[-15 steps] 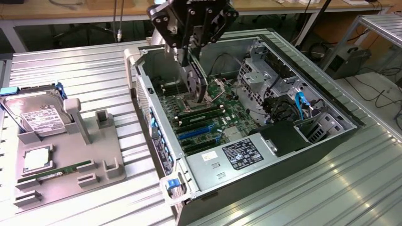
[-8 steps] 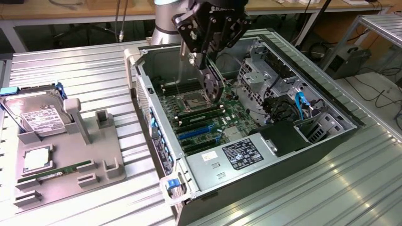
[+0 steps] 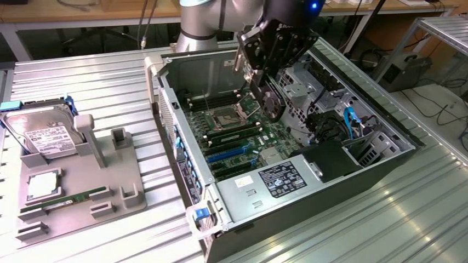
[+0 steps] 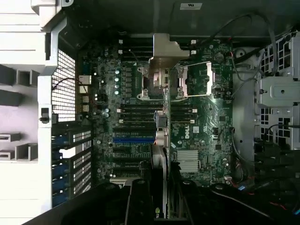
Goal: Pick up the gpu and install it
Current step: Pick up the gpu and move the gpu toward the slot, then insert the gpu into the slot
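While the hand (image 3: 263, 82) clamps the gpu (image 3: 271, 106) over the motherboard (image 3: 232, 139), a drive cage (image 3: 298, 85) and cables (image 3: 348, 121) crowd nearby.

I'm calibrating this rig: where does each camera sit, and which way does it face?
Exterior view: off the arm, raised, looking down at an angle on the open computer case and the parts tray at the exterior view's left; shows the arm and the end effector holding the gpu.
Wrist view: on the wrist, looking straight down into the case at the motherboard; shows the end effector's dark fingers beside the edge-on gpu.
Shared: case, motherboard, gpu, end effector.
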